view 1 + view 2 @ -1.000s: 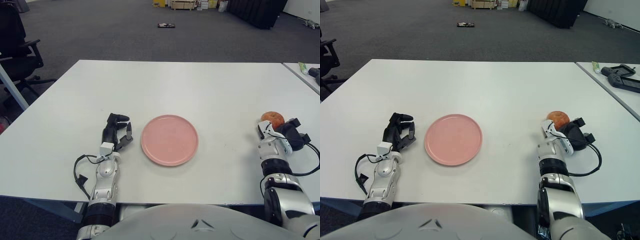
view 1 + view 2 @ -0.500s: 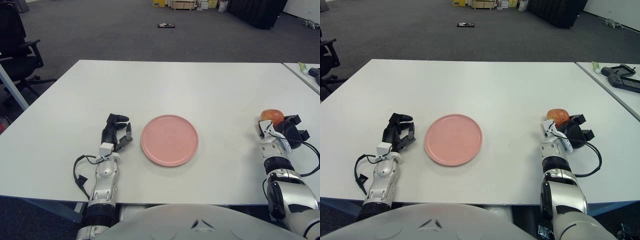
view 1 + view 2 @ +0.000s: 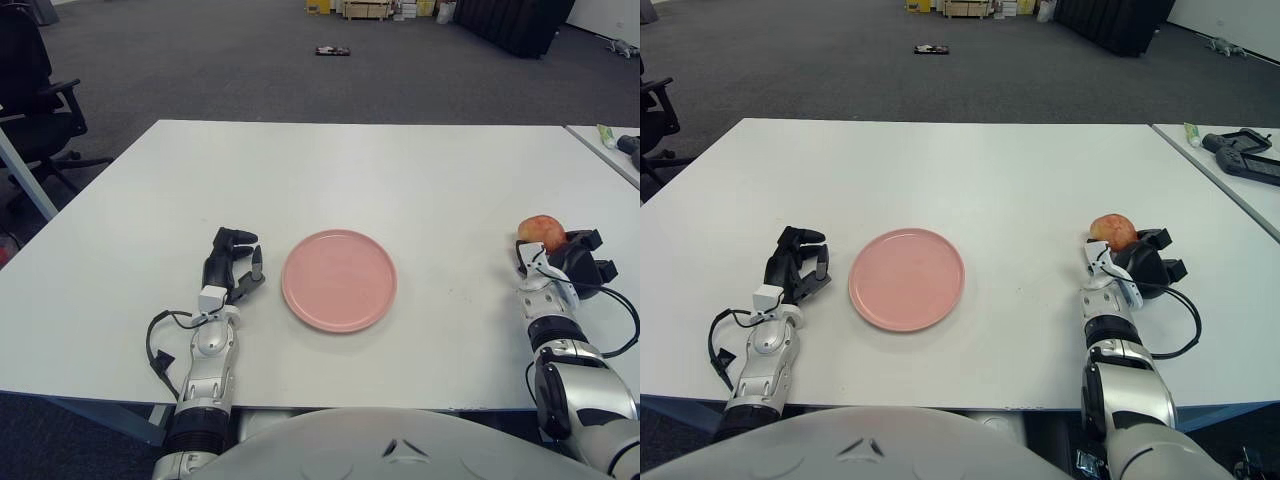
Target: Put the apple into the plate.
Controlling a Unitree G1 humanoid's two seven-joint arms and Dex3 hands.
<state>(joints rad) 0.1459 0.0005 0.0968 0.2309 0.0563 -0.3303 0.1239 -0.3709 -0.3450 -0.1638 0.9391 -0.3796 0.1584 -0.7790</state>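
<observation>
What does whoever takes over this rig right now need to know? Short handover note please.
Right hand: against the apple, not yet gripping it, near the table's right side, well right of the plate.
Left hand: idle, fingers curled, holding nothing, just left of the pink plate.
Plate: nothing on it, centre front of the table.
Done: right hand brought to the apple.
Left: grasp the apple, carry it left over the plate, set it down, release.

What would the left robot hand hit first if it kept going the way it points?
Nothing visible: the left robot hand points up the table, and the plate sits off to its right. Bare tabletop to the far edge, as far as depth shows.
</observation>
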